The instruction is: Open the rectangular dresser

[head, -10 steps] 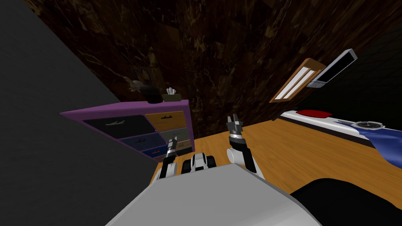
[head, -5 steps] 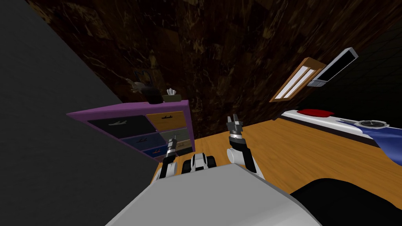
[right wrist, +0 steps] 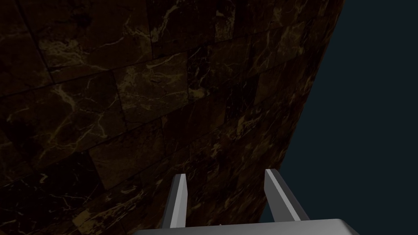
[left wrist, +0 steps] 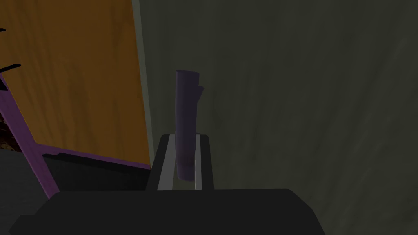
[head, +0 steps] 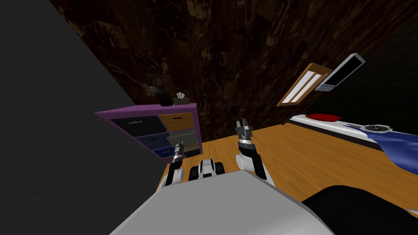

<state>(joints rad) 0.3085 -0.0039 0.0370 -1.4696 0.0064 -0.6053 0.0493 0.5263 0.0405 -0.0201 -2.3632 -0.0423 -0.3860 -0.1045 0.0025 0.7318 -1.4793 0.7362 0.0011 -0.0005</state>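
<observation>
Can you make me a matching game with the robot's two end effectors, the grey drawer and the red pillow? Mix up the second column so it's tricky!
Column 1
1. left end effector
2. right end effector
3. grey drawer
4. red pillow

Column 2
A. lying on the bed
B. shut on the drawer's dark handle
C. pulled partly out of the purple dresser
D. open, holding nothing

Right pairs: 1-B, 2-D, 3-C, 4-A.
</observation>
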